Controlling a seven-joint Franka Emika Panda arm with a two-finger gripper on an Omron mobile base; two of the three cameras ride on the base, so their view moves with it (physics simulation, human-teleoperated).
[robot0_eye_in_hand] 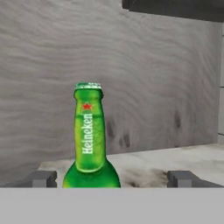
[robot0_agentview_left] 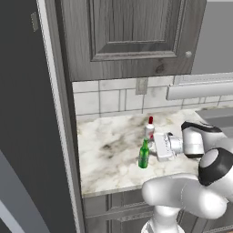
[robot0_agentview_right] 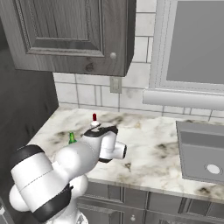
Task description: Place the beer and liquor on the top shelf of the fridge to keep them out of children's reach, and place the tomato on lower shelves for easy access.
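Claw [robot0_eye_in_hand: 112,178] is standing wide and holding nothing, levelled at the beer [robot0_eye_in_hand: 90,139], which is standing upright on the counter [robot0_agentview_left: 109,150] just ahead, left of centre between the fingertips. Liquor [robot0_agentview_left: 149,129] is standing just beyond the beer. Judged step: closing in on the beer; next move is calling for a short advance and leftward correction before gripping.

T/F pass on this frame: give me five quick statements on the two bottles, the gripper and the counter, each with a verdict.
1. The slim green glass beer bottle stands upright on the marble counter. True.
2. The gripper is clamped on the beer bottle. False: its fingers stand open either side of the bottle, apart from it.
3. The whitish red-capped liquor bottle lies on its side. False: it stands upright.
4. The liquor bottle stands nearer the tiled wall than the beer bottle. True.
5. The green bottle's cap is off. False: a green cap is on.
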